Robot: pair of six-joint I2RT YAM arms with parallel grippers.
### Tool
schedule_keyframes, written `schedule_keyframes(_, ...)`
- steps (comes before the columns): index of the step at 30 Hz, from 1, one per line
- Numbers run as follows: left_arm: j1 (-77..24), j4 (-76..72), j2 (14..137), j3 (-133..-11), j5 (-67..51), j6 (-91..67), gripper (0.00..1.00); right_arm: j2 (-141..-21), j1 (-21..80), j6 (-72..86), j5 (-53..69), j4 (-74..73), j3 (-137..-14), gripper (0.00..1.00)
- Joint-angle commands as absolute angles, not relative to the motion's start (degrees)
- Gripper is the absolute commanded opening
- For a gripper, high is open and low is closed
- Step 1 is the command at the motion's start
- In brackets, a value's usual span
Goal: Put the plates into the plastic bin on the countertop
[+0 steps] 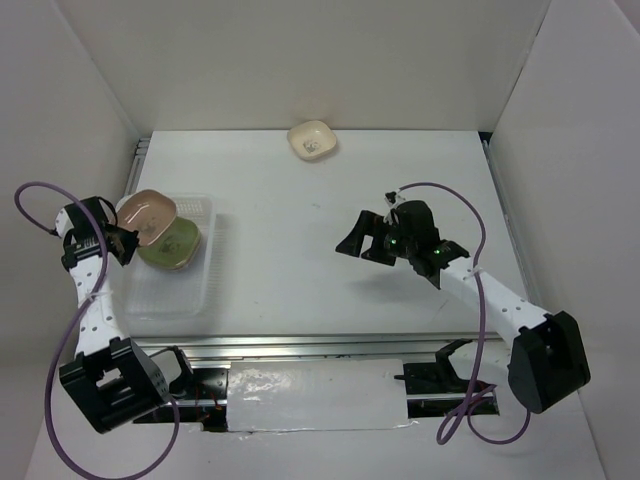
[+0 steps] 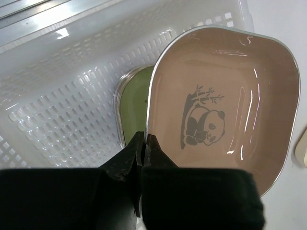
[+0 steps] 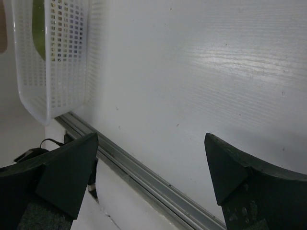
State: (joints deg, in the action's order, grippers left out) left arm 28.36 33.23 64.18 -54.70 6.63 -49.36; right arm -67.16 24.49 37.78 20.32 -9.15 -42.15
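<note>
**Top external.** The left gripper sits at the left wall of the plastic bin. Its fingertips are lost against the black body, so the grip is unreadable from here. A brown plate is tilted over the bin's far-left corner and partly covers a green plate lying inside. A cream plate sits alone at the far edge of the matte white countertop. The right gripper is over mid-table, well apart from every dish.

**Left wrist.** The fingers are pinched almost together on the near rim of the brown plate. The plate is glossy and rounded-square, with a panda print at its centre. Its lower corner is cut off by the gripper body. The green plate is mostly hidden beneath it, and I cannot tell whether more are stacked under that. The bin is translucent and perforated all over.

**Right wrist.** The fingers are spread wide with nothing between them. The bin is cropped at the left edge, with a green blur behind its mesh.
</note>
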Motion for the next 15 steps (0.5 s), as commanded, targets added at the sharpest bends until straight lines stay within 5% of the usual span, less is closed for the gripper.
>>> schedule_keyframes(1,28.5,28.6,64.1,-54.3,3.1,-48.2,0.12,-65.2,25.0,38.1,19.3,-9.1,-45.3,1.0)
schedule_keyframes(3,28.4,28.7,64.5,-54.5,2.8,-47.9,0.34,-65.0,25.2,38.1,18.9,-9.8,-45.6,1.0)
schedule_keyframes(4,28.4,29.1,64.4,-54.6,2.9,-48.1,0.99,-64.7,25.5,38.1,18.6,-9.8,-45.9,1.0)
schedule_keyframes(11,24.4,32.7,55.6,-59.9,7.2,-46.9,0.99,-65.2,23.8,38.0,17.4,-10.9,-47.3,1.0)
schedule_keyframes(15,14.1,30.4,53.9,-63.4,8.6,-47.4,0.99,-67.1,21.0,39.3,17.1,-8.4,-47.3,1.0)
